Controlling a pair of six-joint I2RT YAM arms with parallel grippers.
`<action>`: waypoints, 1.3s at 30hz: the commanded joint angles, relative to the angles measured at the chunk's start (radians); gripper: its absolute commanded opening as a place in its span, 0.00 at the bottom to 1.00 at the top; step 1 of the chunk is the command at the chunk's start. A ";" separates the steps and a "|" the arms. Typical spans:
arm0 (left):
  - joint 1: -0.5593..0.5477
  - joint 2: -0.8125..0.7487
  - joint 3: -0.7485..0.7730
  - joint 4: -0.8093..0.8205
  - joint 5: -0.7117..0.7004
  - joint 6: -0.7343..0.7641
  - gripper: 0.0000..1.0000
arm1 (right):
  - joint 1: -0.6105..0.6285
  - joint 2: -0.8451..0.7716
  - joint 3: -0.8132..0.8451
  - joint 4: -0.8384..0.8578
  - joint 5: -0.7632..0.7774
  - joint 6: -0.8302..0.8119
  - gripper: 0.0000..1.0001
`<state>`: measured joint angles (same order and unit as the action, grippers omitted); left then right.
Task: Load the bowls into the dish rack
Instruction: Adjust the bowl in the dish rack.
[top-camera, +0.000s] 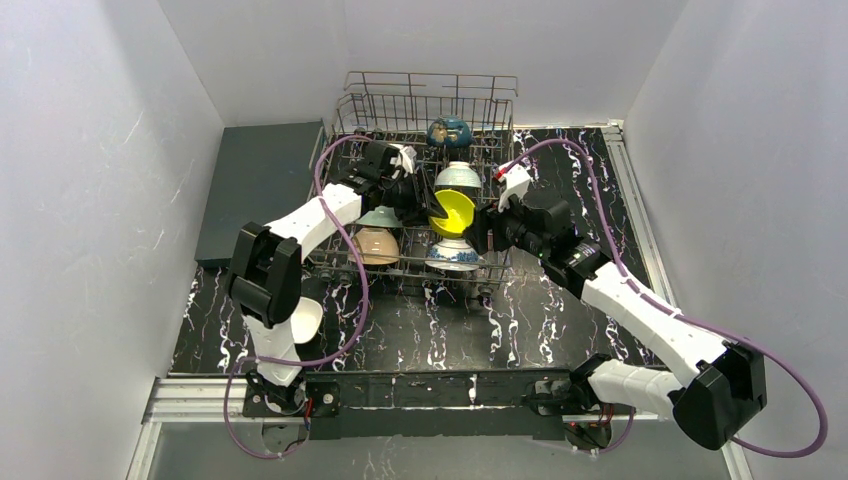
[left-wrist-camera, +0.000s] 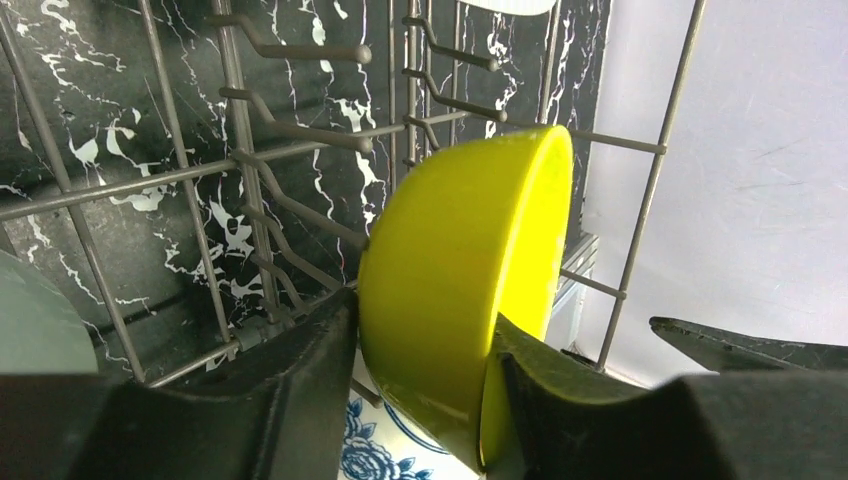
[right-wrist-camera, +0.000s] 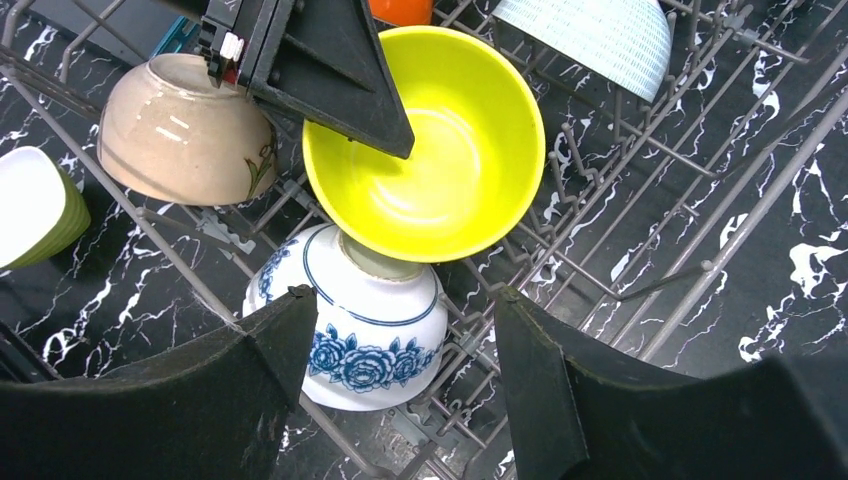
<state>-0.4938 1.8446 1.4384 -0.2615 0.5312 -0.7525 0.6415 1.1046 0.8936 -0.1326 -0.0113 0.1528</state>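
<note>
Closing on the wall of the glossy yellow round bowl (right-wrist-camera: 450, 170) just below its rim, the left gripper (left-wrist-camera: 420, 318) has one black finger by the outer curve and the other inside the hollow, so the claw is still part open around that bowl, not yet gripping it. The bowl stands on edge near the middle of the large silver wire dish rack (top-camera: 428, 100), tilted among the upright tines (left-wrist-camera: 300, 50) with its mouth turned toward the right arm. Its lower side sits right over the white bowl with blue flower pattern (right-wrist-camera: 365, 340), and whether the two touch cannot be told. The right gripper (right-wrist-camera: 402, 296) hangs over that pair with its fingers spread wide and nothing between them. Also in the rack are a peach-tan glazed bowl (right-wrist-camera: 180, 130), a pale ribbed bowl (right-wrist-camera: 590, 35) and, at the back, a dark blue bowl (top-camera: 449, 130). A bowl with a white inside (top-camera: 305, 320) lies on the black marbled table (top-camera: 560, 310) beside the left arm, outside the rack. By its shine the yellow bowl looks like glazed ceramic: stiff, fairly weighty for its size, slick under the fingers and liable to chip against wire or a neighbour. A rim pinch, one finger in and one out, seems the right hold, though taken to one side it may let the bowl swing, so letting go should wait until the tines carry its weight
</note>
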 joint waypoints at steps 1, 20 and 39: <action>0.010 -0.064 -0.039 0.094 0.062 -0.027 0.39 | -0.020 -0.001 0.038 0.033 -0.046 0.026 0.73; 0.013 -0.188 -0.049 0.335 0.004 0.541 0.31 | -0.116 -0.032 0.036 0.041 -0.123 0.105 0.74; -0.081 -0.059 0.007 0.525 -0.084 1.225 0.21 | -0.419 -0.040 -0.058 0.197 -0.499 0.275 0.74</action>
<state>-0.5308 1.7782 1.4147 0.1833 0.5076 0.2718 0.2317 1.0725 0.8474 0.0006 -0.4435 0.4175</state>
